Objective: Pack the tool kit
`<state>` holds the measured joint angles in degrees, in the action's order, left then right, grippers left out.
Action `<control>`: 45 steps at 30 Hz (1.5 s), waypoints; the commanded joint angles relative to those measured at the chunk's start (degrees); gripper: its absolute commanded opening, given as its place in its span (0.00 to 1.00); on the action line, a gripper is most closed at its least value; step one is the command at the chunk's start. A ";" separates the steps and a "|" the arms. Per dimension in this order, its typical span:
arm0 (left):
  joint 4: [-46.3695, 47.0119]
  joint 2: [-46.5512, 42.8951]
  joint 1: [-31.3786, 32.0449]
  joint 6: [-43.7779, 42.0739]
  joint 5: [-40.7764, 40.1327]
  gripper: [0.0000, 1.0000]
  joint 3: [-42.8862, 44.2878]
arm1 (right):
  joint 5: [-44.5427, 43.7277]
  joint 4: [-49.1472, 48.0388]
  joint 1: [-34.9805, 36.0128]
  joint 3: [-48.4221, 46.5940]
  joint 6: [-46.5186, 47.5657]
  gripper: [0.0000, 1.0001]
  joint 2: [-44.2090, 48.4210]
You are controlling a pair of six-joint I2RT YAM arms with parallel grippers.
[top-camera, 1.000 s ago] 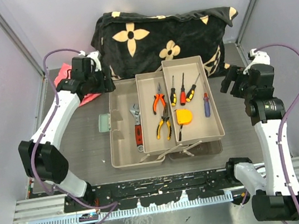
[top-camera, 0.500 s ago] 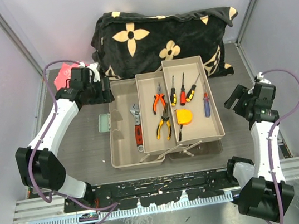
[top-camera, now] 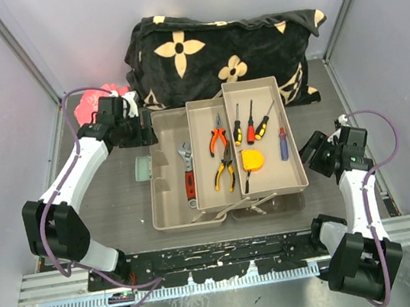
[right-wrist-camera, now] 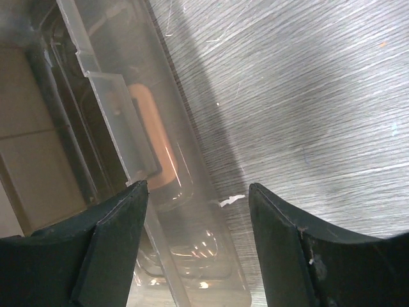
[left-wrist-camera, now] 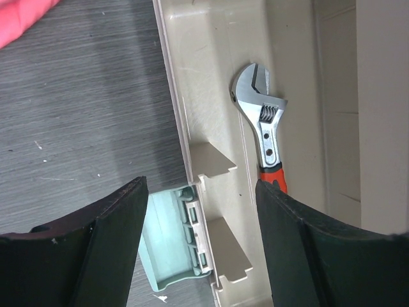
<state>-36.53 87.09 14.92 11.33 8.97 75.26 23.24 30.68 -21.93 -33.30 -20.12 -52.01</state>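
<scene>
The tool kit's beige box (top-camera: pixel 168 205) lies open with two trays (top-camera: pixel 273 183) folded out. They hold orange pliers (top-camera: pixel 218 137), yellow-and-black pliers, screwdrivers (top-camera: pixel 251 125) and an orange tape measure (top-camera: pixel 252 161). A red-handled wrench (top-camera: pixel 188 173) (left-wrist-camera: pixel 262 121) lies in the base. My left gripper (top-camera: pixel 142 132) (left-wrist-camera: pixel 199 192) is open, straddling the box's left wall (left-wrist-camera: pixel 176 121) above its teal latch (left-wrist-camera: pixel 167 246). My right gripper (top-camera: pixel 311 156) (right-wrist-camera: pixel 198 192) is open low at the box's right side. It hangs over the translucent lid edge (right-wrist-camera: pixel 192 256) and the cream handle (right-wrist-camera: pixel 150 137).
A black flower-patterned blanket (top-camera: pixel 220 51) lies behind the box. A red cloth (top-camera: pixel 93 102) (left-wrist-camera: pixel 25 16) sits at the back left beside my left arm. Grey walls close in both sides, and a rail runs along the near edge (top-camera: pixel 221 263).
My right gripper came down and toward me along the box's right side, its jaws narrowing a little. My left gripper shifted slightly nearer, onto the box's left wall.
</scene>
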 commanded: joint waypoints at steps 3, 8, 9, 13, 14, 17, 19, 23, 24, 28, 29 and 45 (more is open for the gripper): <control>2.16 -3.33 -0.52 -0.45 1.52 0.69 -1.20 | 1.90 0.75 0.20 -3.70 0.15 0.69 3.82; 2.03 -2.94 -0.55 -0.11 2.42 0.68 -1.38 | 4.34 3.15 0.21 -4.47 0.50 0.69 5.48; 2.02 -2.90 -0.51 0.09 2.75 0.68 -1.39 | 4.40 3.31 0.21 -4.36 0.47 0.69 5.86; 2.09 -2.62 -0.51 0.10 2.99 0.68 -1.64 | 5.47 3.49 0.19 -4.21 0.30 0.69 6.04; 2.16 -2.63 -0.50 0.02 3.01 0.68 -1.68 | 6.04 3.39 0.19 -3.92 0.26 0.69 5.51; 2.17 -2.12 -0.54 0.21 3.10 0.68 -1.41 | 7.68 2.08 0.42 -2.98 -0.17 0.69 3.15; 1.97 -1.62 -0.51 0.62 3.52 0.68 -1.01 | 7.95 0.69 0.74 -2.26 -0.37 0.68 0.77; 1.43 -0.78 -0.54 1.01 4.05 0.67 -0.03 | 6.79 -3.11 2.84 -0.23 -1.76 0.63 -3.87; 1.32 -0.70 -0.51 1.00 4.08 0.67 0.15 | 5.00 -3.63 3.98 -0.16 -1.95 0.62 -4.90; 1.29 -0.75 -0.57 1.00 4.07 0.67 0.24 | 1.79 -5.70 7.10 0.47 -2.10 0.61 -7.97; 1.29 -0.72 -0.51 1.04 4.07 0.67 0.17 | 1.22 -6.31 7.79 0.77 -2.38 0.61 -8.34; 1.38 -0.68 -0.87 1.27 4.33 0.67 -1.03 | -16.85 -7.02 19.22 -1.21 -5.06 0.01 -7.89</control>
<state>-36.64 86.80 14.74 12.60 12.05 73.69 12.36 24.05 -3.44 -32.27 -18.13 -60.36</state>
